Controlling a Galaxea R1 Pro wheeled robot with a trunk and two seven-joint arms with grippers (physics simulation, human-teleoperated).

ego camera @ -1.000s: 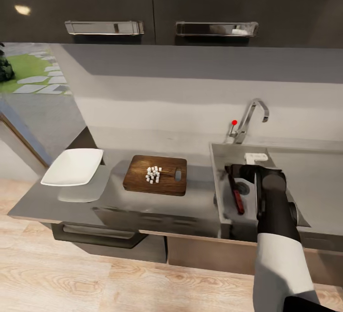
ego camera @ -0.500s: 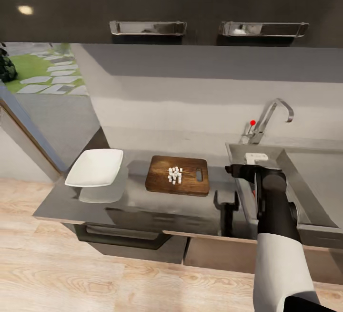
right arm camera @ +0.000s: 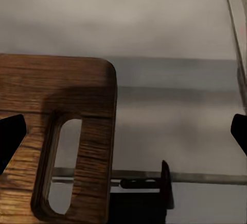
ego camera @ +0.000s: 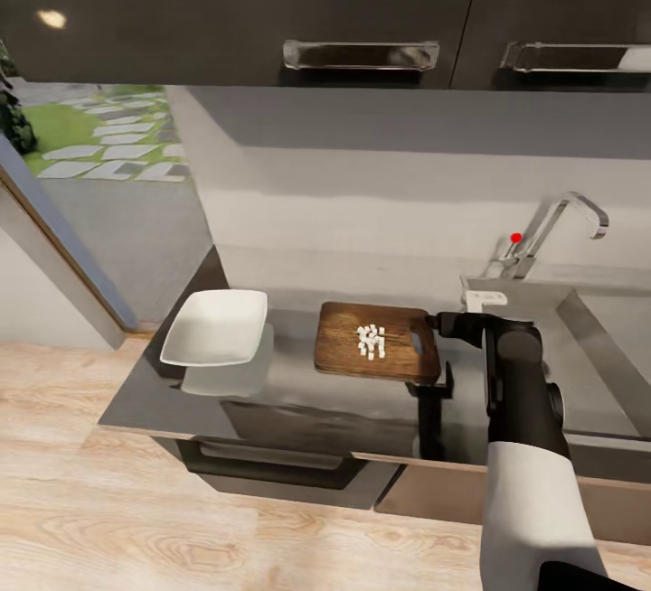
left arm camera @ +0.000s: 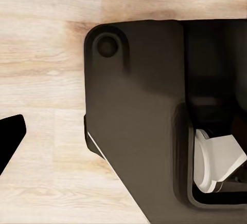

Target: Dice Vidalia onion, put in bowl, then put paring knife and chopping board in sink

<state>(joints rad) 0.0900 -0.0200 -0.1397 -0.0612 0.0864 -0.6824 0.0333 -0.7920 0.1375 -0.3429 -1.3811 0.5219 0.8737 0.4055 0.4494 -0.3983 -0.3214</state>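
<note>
The whole head view has slid across the kitchen over the last second: the board (ego camera: pixel 377 342) and bowl (ego camera: pixel 217 327) now sit further toward 3 o'clock in the picture than they did, and part of the sink (ego camera: pixel 579 338) has run off the edge at 3 o'clock. That is the camera and base moving, not the things (board, dice and bowl keep the same spacing among themselves). A second ago the right gripper (ego camera: pixel 432 383) hung over the sink basin beside a red-handled knife lying in it; now the gripper hangs just past the board's slotted end, over bare counter (ego camera: pixel 298 392).

So the knife looks already delivered, and the robot has turned back for the rest. The diced onion (ego camera: pixel 371 342) lies in a small heap at the board's middle, none of it in the bowl, which stands well apart at the board's 9 o'clock.

In the right wrist view the dark fingertips (right arm camera: pixel 11 134) stand wide apart with nothing between them, the board's handle slot (right arm camera: pixel 64 165) below. The left gripper's state cannot be told from its wrist view.
</note>
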